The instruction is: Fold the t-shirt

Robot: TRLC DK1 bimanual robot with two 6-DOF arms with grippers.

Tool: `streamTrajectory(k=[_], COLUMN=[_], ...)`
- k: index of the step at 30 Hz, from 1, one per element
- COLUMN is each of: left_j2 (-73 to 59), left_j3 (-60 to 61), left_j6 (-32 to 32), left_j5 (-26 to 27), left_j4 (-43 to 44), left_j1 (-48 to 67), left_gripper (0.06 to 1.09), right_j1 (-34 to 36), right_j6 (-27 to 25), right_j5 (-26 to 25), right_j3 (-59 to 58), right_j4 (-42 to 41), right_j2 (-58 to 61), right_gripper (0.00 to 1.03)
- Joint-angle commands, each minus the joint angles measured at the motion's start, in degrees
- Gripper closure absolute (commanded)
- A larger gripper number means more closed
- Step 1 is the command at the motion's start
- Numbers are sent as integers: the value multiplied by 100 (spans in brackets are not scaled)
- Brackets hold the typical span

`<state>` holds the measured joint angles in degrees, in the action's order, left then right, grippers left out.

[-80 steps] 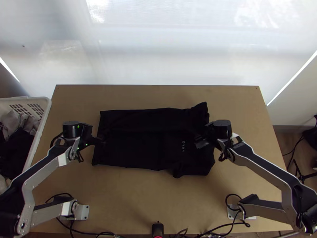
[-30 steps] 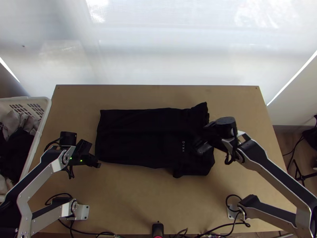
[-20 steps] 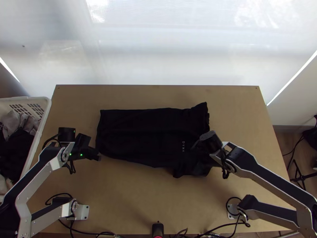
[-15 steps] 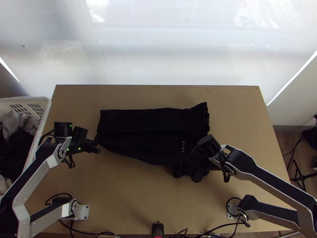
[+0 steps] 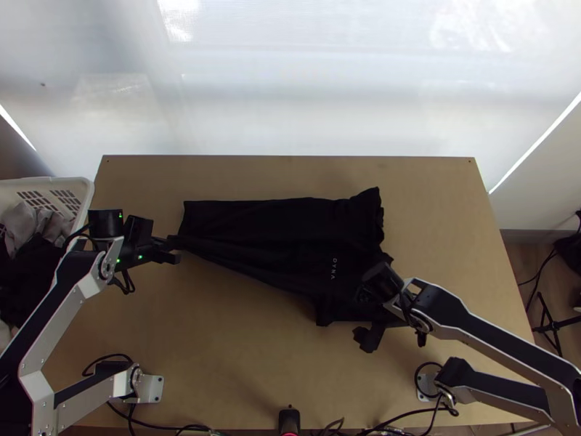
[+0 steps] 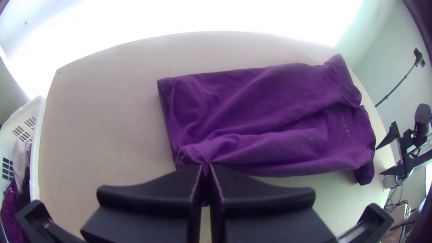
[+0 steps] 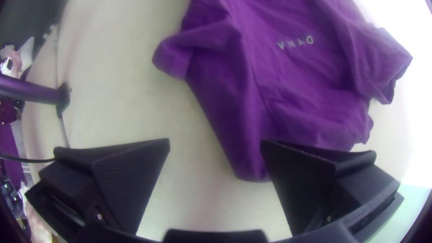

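L gripper (image 5: 171, 251) is at the L end of the t-shirt (image 5: 279, 225), its 2 fingers (image 6: 148, 191) pressed tog. on a bunched bit of cloth at the near corner of that end. R gripper (image 5: 367, 317) is by the near edge of the shirt's R end, fingers spread wide w/ nothing pinched btwn: in R wrist view one is over bare table, the other over/beside a shirt corner; can't tell if it touches. T-shirt lies mid-table as a long strip, L to R, w/ folds in it; no. of layers unclear. Far edge is approx straight; near edge runs diag. from the L gripper's pinch down toward the R end, w/ long creases fanning from the pinch. Far corner of the L end lies flat on the table (image 5: 254, 370). Small pale lettering (image 5: 334, 268) is near the R end, a short flap (image 5: 324, 314) juts out on the near side, and the far R corner is ruffled. Farther out: white basket (image 5: 82, 190) w/ clothes (image 5: 29, 272) in it, just beside the table's L edge; small blk device (image 5: 289, 419) at the near edge, btwn the arm bases; blk stand (image 5: 550, 320) on the floor, R of table.
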<state>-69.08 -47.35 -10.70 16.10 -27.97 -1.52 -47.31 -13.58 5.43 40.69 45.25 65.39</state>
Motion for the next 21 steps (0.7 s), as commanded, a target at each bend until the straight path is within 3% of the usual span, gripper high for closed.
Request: streamTrajectory(k=[1,4,6,12,21], left_j2=[-62,-62,-53,-35,-18], left_j3=[-20,-2,-2,16,33], left_j6=[6,6,-2,-2,-20], left_j5=[7,7,7,25,43], left_j4=[28,28,28,10,2], left_j1=[-24,-24,-24,-24,-50], left_gripper=[105,105,105,105,105], right_j1=[73,257,301,547,626], right_j6=[-74,-127,-145,-197,-303], right_j5=[-16,-16,-16,-25,-77], right_j3=[-298,-333,-351,-360,-368], right_j4=[-175,-359,-491,-983,-1256], right_j2=[159,317,414,836,1046], right_gripper=[10,10,20,21,77])
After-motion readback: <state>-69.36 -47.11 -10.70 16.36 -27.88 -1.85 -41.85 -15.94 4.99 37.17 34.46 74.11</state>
